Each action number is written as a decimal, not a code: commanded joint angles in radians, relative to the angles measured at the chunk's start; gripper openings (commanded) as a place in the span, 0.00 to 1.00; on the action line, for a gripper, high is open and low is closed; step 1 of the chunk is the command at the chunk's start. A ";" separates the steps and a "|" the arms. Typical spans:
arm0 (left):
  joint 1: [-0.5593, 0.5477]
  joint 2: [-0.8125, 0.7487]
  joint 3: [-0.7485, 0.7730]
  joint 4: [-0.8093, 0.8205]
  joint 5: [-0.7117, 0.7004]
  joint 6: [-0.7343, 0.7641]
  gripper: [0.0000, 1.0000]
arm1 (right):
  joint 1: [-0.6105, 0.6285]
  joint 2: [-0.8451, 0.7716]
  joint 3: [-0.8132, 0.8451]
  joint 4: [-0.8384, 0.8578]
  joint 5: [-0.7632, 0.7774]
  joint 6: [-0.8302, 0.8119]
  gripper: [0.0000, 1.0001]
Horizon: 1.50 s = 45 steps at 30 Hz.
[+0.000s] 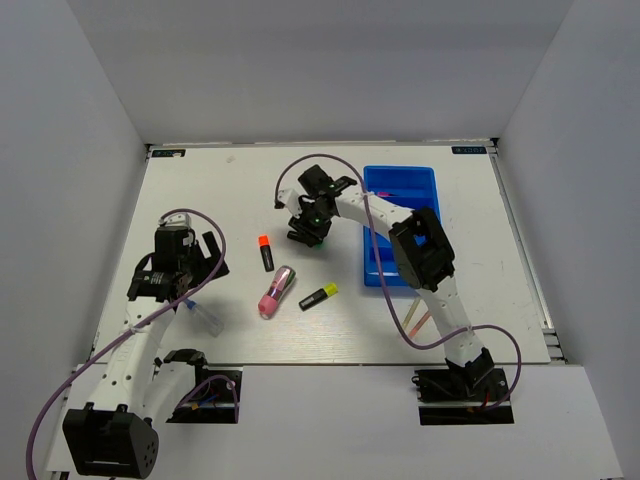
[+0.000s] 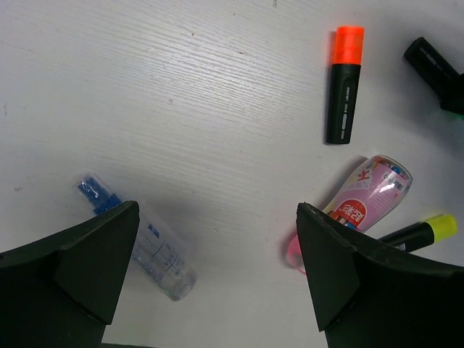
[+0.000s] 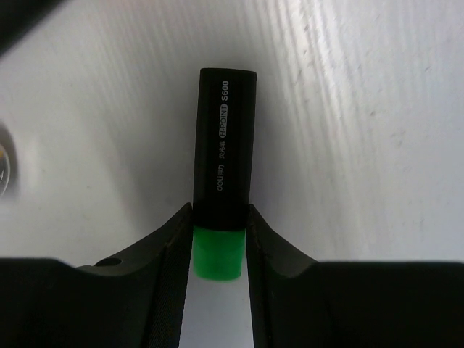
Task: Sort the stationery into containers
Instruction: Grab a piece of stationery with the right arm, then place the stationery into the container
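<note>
Right gripper [image 3: 217,217]: jaws clamped at the cap end of green-capped highlighter [image 3: 225,145], just left of blue tray [image 1: 430,190], presumably for carrying there. Left gripper [image 2: 217,210]: spread wide above clear blue-tipped pen [image 2: 145,243], near left, seemingly poised to grasp.

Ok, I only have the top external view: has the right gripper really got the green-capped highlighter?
Observer: Yes. The right wrist view shows the right gripper shut on the green-capped highlighter, pinching where the cap meets the black body.
Operator: And the left gripper?
Observer: In the left wrist view the left gripper is open and empty, with the clear blue-tipped pen at one side and the pink-and-silver marker at the other.
</note>
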 commanded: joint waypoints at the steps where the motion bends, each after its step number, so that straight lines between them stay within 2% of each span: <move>1: 0.007 -0.017 -0.008 0.022 0.024 0.003 1.00 | -0.007 -0.084 0.028 -0.122 -0.025 -0.015 0.00; 5: 0.005 -0.022 -0.011 0.044 0.061 0.007 1.00 | -0.014 -0.173 0.022 -0.115 0.028 -0.020 0.00; 9: 0.007 -0.016 -0.030 0.084 0.174 0.009 1.00 | -0.040 -0.256 -0.023 -0.085 0.085 -0.037 0.00; 15: 0.008 0.040 -0.022 0.136 0.259 -0.035 1.00 | -0.073 -0.385 -0.069 -0.070 0.136 -0.052 0.00; 20: -0.002 0.130 0.033 0.173 0.323 -0.092 0.97 | -0.126 -0.489 -0.187 0.008 0.321 -0.119 0.00; 24: -0.041 0.229 0.091 0.182 0.319 -0.129 0.89 | -0.191 -0.522 -0.264 0.085 0.386 -0.205 0.00; 26: -0.068 0.270 0.123 0.185 0.309 -0.135 0.81 | -0.244 -0.537 -0.288 0.117 0.404 -0.247 0.00; 31: -0.110 0.377 0.188 0.194 0.279 -0.152 0.56 | -0.363 -0.540 -0.293 0.129 0.325 -0.354 0.00; 34: -0.127 0.443 0.220 0.196 0.266 -0.169 0.48 | -0.412 -0.517 -0.299 0.120 0.262 -0.474 0.00; 35: -0.134 0.463 0.235 0.187 0.262 -0.175 0.48 | -0.420 -0.511 -0.310 0.116 0.186 -0.506 0.00; 36: -0.142 0.475 0.255 0.179 0.233 -0.189 0.48 | -0.428 -0.491 -0.308 0.125 0.177 -0.577 0.00; 37: -0.151 0.527 0.265 0.155 0.224 -0.192 0.58 | -0.429 -0.483 -0.308 0.128 0.170 -0.598 0.00; 38: -0.156 0.546 0.275 0.151 0.213 -0.195 0.62 | -0.445 -0.470 -0.308 0.129 0.136 -0.618 0.00; 43: -0.200 0.673 0.352 0.112 0.161 -0.206 0.74 | -0.486 -0.404 -0.264 0.122 0.047 -0.745 0.00; 45: -0.208 0.693 0.366 0.110 0.144 -0.206 0.75 | -0.495 -0.393 -0.245 0.116 0.006 -0.779 0.00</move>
